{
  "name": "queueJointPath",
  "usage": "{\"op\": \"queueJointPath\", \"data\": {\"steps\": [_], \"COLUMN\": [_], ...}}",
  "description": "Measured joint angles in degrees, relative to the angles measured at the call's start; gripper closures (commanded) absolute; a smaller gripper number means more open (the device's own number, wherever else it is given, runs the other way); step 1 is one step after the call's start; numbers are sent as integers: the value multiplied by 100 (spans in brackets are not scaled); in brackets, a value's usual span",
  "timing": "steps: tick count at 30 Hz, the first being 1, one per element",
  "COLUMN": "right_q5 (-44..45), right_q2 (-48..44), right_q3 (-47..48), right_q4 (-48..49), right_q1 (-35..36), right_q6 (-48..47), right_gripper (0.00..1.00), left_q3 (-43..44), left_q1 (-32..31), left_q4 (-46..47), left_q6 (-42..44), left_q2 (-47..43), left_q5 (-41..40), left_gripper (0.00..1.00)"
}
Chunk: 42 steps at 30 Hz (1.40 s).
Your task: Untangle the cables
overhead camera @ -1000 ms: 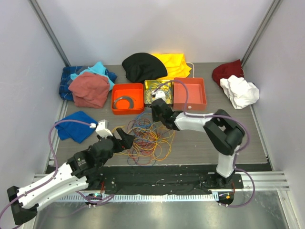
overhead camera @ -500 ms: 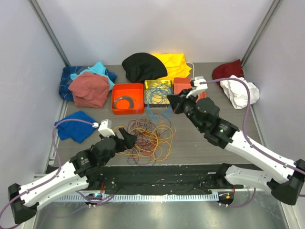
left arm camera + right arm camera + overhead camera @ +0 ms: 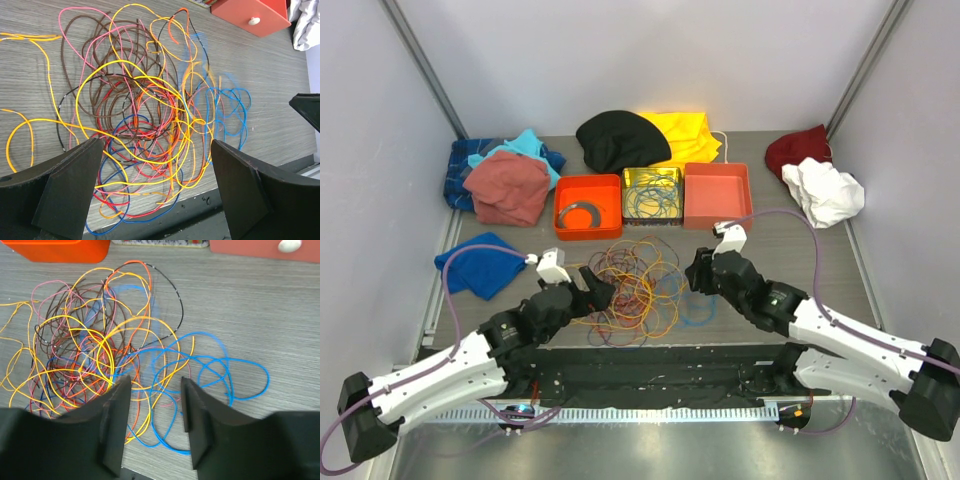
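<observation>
A few cables point(image 3: 651, 200) sit in the yellow tray point(image 3: 651, 172) and one blue cable point(image 3: 220, 359) lies mostly clear, but the big tangle point(image 3: 145, 115) is far from sorted. Left gripper point(image 3: 155, 185) and right gripper point(image 3: 152, 415) both gape, empty.

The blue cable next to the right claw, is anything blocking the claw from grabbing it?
Nothing visible blocks it. The right gripper hangs open well above the blue cable, which lies loose on the table. Only its left loops cross into the tangle of other cables.

The cables point(image 3: 145, 125) are yellow, orange, red, brown, pink, black and blue, the table point(image 3: 260, 305) is grey with fine wood grain, and one bin point(image 3: 588, 234) is orange.
</observation>
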Motion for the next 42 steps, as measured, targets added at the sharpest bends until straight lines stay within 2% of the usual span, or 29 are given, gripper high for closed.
{"op": "queueJointPath", "data": {"steps": [8,11,18,21,29,37,42], "right_q5": [365,350,271,273,345,573,909], "right_q2": [-317,-138,1541,2197,3180,3161,2402], "right_q3": [258,289,289,289,647,728,389], "right_q4": [-186,-33,603,828,1440,1611,1268], "right_q1": [129,129,129,122,-129,-481,-627], "right_q6": [46,15,-173,-260,-483,-435,-256], "right_gripper": [48,49,51,52,53,53,51], "left_q3": [7,98,625,649,446,149,26], "left_q1": [0,0,0,0,0,0,0], "left_q4": [245,400,686,785,767,656,605], "left_q6": [164,260,446,452,398,269,247], "left_q2": [254,695,1661,1609,1095,498,455], "left_q5": [9,72,345,420,448,439,442], "left_gripper": [4,5,6,6,6,5,5]}}
